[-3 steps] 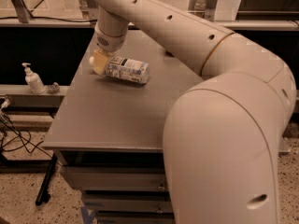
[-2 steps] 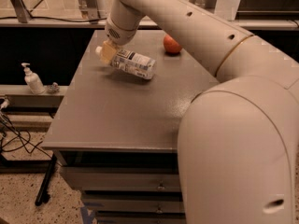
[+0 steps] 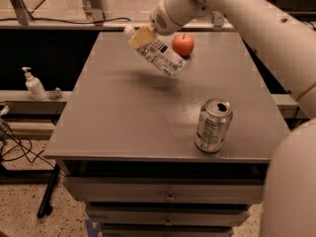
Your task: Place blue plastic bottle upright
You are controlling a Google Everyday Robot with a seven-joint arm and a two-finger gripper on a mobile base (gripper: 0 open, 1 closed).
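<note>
While clenched on the bottle [image 3: 160, 58] near its cap, holds it tilted in mid-air below the gripper [image 3: 141, 36] — could topple if set down askew, or knock the apple [image 3: 182, 45] nearby.

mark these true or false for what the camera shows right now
1. The bottle stands upright on the table. False: it hangs tilted above the table, held by the gripper, whose jaws are clamped near its cap end.
2. The can stands upright near the table's front right. True.
3. The apple lies in front of the can. False: it sits at the far side of the table, just behind the bottle.
4. A pump bottle stands on a ledge left of the table. True.
5. The gripper is touching the can. False: it is over the far part of the table, well apart from the can.
</note>
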